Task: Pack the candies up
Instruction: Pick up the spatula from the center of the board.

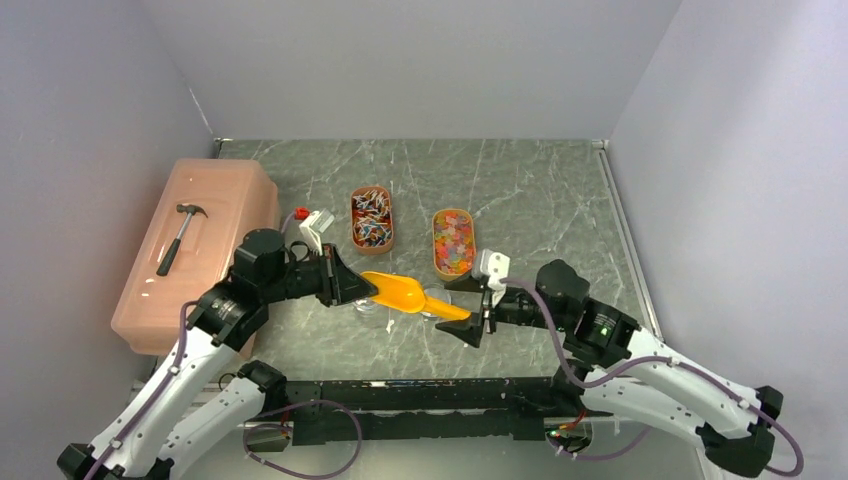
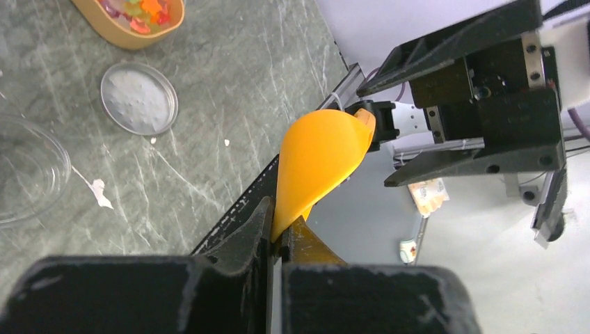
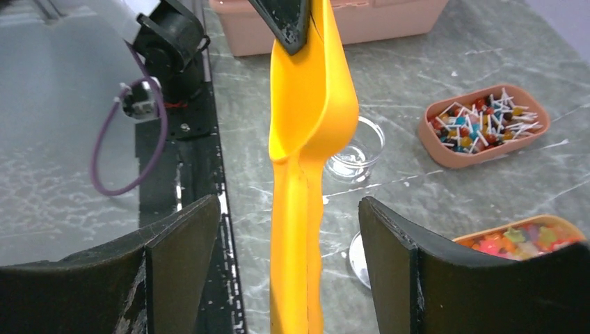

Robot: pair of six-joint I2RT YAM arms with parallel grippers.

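Mid-frame, the left gripper [image 1: 352, 283] pinches the scoop [image 1: 402, 292] by its bowl, probably offering the handle to the wide-open right gripper [image 1: 470, 310].

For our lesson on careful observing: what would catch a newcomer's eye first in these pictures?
The bright yellow-orange scoop at centre, clamped at its bowl end by the left gripper while the open right gripper straddles its handle. Behind it sit two oval trays of candies, and a hammer lies on the pink box at the left.
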